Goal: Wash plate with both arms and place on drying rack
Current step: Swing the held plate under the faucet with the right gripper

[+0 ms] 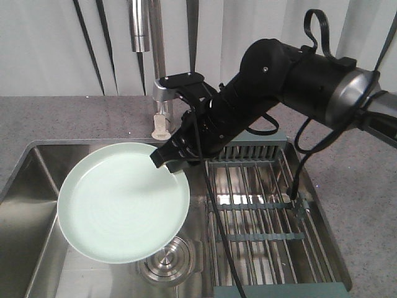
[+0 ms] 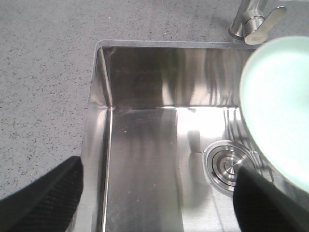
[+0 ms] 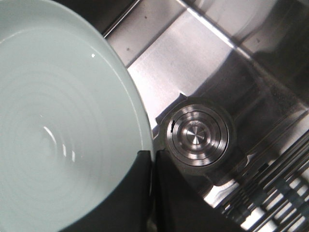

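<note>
The pale mint-green plate [image 1: 121, 202] hangs tilted over the steel sink [image 1: 28, 205], held by its upper right rim. My right gripper [image 1: 166, 159] is shut on that rim; in the right wrist view its two black fingers pinch the plate's edge [image 3: 150, 159], with the plate [image 3: 58, 121] filling the left. The left gripper [image 2: 154, 191] is open and empty above the sink's left side, its fingertips [image 2: 53, 193] wide apart; the plate's edge [image 2: 280, 106] shows at its right. The drying rack [image 1: 260, 211] lies across the sink's right half, under the right arm [image 1: 279, 81].
The faucet [image 1: 156, 56] stands behind the sink, its handle beside the right arm. A round steel drain [image 1: 166, 262] sits on the sink floor below the plate, and shows in the wrist views [image 2: 227, 166] [image 3: 197, 135]. Grey speckled counter [image 1: 360, 186] surrounds the sink.
</note>
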You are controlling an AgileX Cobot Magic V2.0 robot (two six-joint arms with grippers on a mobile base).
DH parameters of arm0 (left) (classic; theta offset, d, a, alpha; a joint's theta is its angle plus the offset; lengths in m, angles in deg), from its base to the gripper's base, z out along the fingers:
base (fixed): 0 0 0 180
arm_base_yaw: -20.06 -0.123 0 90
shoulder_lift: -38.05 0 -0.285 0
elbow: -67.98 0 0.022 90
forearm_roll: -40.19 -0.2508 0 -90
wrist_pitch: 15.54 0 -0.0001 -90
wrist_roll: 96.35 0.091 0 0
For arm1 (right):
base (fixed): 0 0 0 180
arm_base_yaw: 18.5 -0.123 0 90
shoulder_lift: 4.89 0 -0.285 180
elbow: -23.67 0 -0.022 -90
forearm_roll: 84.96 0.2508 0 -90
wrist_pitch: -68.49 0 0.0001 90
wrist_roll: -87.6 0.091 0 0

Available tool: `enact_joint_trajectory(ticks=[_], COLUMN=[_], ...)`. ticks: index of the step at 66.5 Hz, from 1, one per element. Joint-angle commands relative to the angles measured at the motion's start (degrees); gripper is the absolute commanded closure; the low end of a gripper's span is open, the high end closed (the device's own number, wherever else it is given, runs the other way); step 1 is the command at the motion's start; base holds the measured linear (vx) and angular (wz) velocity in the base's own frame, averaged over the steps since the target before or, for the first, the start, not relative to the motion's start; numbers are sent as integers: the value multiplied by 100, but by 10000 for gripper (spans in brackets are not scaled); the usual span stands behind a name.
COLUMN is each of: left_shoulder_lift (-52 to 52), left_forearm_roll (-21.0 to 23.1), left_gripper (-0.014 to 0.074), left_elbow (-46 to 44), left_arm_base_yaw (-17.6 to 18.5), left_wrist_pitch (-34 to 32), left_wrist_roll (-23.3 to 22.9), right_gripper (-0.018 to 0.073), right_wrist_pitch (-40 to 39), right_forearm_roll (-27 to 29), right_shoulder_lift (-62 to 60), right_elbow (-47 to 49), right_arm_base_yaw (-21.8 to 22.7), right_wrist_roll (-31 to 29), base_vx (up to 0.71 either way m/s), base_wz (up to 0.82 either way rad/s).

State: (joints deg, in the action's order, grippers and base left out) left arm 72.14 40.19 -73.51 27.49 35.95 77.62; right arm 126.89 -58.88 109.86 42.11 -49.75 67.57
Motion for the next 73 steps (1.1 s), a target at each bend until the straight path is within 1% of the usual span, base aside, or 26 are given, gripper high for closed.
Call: enact_joint_trajectory(ticks=[1,12,20,32,45,53,60,73], left_shoulder_lift=[30,30,30,30,30,30,30,30], left_forearm_roll=[0,0,0,0,0,0,0,0], left_gripper=[11,11,11,11,11,11,11,11], left_elbow=[-139,-139,-139,-139,-139,-139,-139,-139], left_arm_base_yaw=[22,22,22,22,22,22,22,22], left_wrist_pitch=[-354,-354,-354,-354,-354,-354,-354,-354], left_wrist_roll=[-52,-52,-52,-52,-52,-52,-52,-52], right_gripper=[561,561,561,561,561,561,561,561], right_wrist_pitch=[-44,202,266,241,246,60,-121,-576], right_forearm_roll=[88,27,-53,-109,-422,-445,-495,-491], right_shoulder_lift=[-48,390,587,604,467,174,-206,-870], right_elbow=[636,1435,1794,1851,1816,1465,853,-292], right_arm_base_yaw=[100,309,481,760,907,1040,1159,1217], right_wrist_roll=[54,173,241,434,672,709,707,665], base_vx=[0,0,0,0,0,0,0,0], base_wz=[0,0,0,0,0,0,0,0])
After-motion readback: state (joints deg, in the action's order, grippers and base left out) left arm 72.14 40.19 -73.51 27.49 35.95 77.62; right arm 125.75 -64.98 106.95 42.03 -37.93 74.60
